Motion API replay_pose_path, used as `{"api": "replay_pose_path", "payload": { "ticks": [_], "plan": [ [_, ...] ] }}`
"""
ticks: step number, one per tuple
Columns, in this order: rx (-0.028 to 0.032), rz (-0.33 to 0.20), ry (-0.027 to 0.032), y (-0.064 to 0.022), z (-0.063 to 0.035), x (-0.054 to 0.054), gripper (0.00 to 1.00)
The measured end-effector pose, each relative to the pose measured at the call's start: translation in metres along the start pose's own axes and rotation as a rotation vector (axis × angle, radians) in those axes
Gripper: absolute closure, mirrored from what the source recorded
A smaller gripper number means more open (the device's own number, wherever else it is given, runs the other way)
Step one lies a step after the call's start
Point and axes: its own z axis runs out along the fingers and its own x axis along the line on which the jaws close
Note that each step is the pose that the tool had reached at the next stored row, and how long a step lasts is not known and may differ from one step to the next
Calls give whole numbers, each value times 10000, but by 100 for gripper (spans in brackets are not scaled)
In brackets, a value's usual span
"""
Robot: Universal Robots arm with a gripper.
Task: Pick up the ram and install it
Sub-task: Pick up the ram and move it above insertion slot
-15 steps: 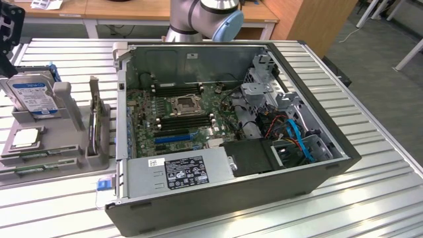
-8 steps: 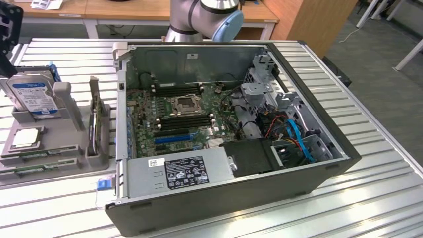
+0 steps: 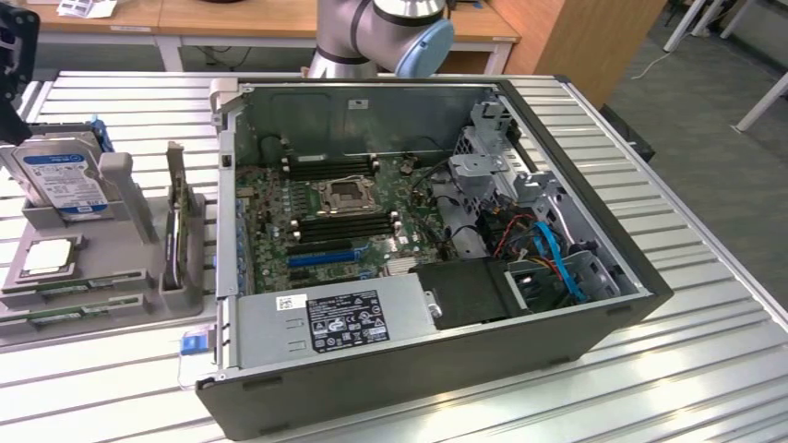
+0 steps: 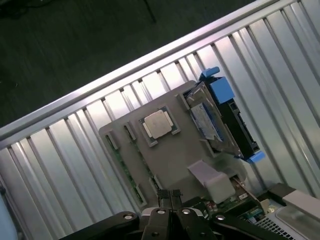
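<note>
"Are the jaws holding anything?"
"No. The black gripper [image 4: 170, 199] is clenched empty over the grey plastic holder's [image 4: 180, 155] edge."
"And the ram?"
"The thin green ram stick [image 4: 123, 167] sits slotted along the holder's outer edge, with open ribbed metal table [image 4: 65, 150] beside it."

Exterior view: a camera off the arm, raised, looking obliquely down across the slatted table [image 3: 689, 369] at the open computer case [image 3: 407, 388] from middle distance. The arm's base [image 3: 369, 28] stands at the far side and the grey parts holder [image 3: 124, 249] lies at the exterior view's left. Wrist view: a camera on the wrist, high over the holder, facing steeply down, with the scene turned askew. The gripper [image 4: 170, 192] is close in the foreground and dark floor [image 4: 75, 40] lies beyond the table edge. Shared by both: the holder, its hard drive [image 3: 59, 180], the processor chip [image 4: 157, 124], the table slats, and one corner of the case.
</note>
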Motion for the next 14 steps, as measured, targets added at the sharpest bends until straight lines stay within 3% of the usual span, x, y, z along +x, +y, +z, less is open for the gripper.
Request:
{"api": "replay_pose_path", "payload": {
  "ticks": [14],
  "plan": [
    [-27, -1299, 59, 0, 0, 0, 90]
  ]
}}
